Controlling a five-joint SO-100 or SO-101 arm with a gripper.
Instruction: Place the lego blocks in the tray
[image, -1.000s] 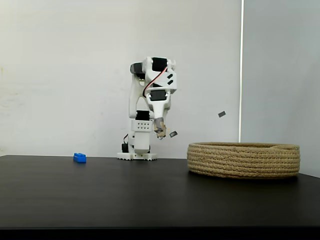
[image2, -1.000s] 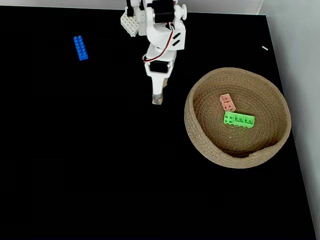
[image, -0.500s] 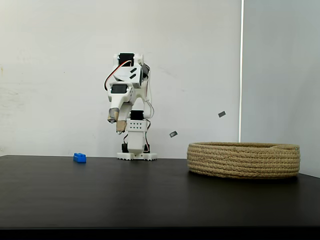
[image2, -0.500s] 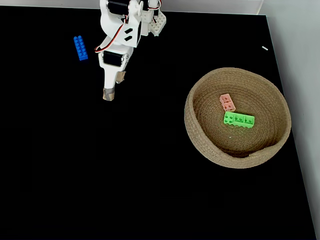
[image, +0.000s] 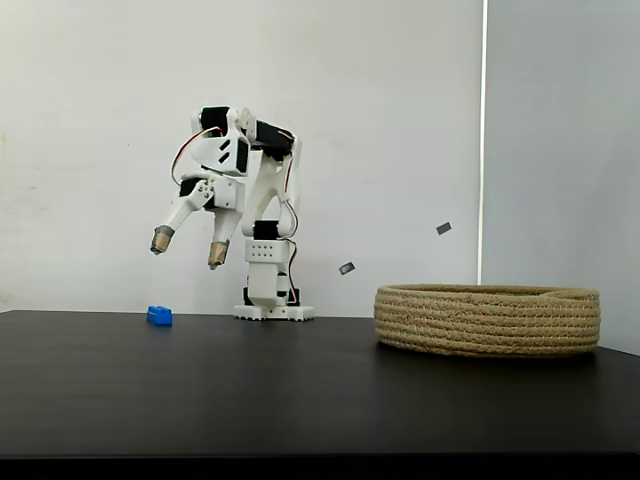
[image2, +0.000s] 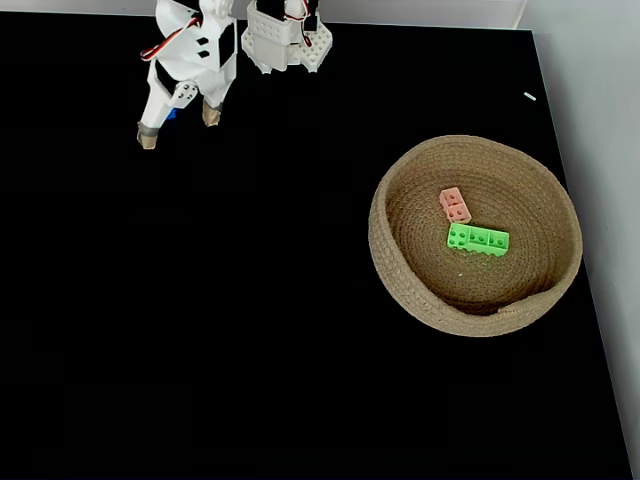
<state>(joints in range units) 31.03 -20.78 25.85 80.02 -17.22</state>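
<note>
Step in hand: you are lining up to pick the last loose piece, the small blue studded plastic brick (image: 158, 316).
Blue brick: it lies on the black tabletop (image2: 250, 330) at the far left, left of the arm's base; from above, the white arm covers nearly all of it and only a sliver of blue shows by the gripper body.
Gripper: the white two-finger gripper with tan-taped tips (image: 186, 247) hangs well above the brick, jaws spread wide and holding nothing; from above (image2: 178, 123) the two tips straddle the brick's place.
Approach: come straight down so one finger lands on each long side of the brick; judging by the side view, the tips sit slightly right of it, so nudge left first.
Grasp: close across the narrow width, low on the brick, so it does not twist out.
Tray: the wide, shallow round basket of coiled tan rope (image2: 400, 290) stands well apart at the right.
Already in the tray: the salmon-pink brick (image2: 455, 205) and the bright green brick (image2: 478, 239) lie near its middle.
Carry: lift clear of the basket's rim before you swing across, and release over a bare part of its floor.
</note>
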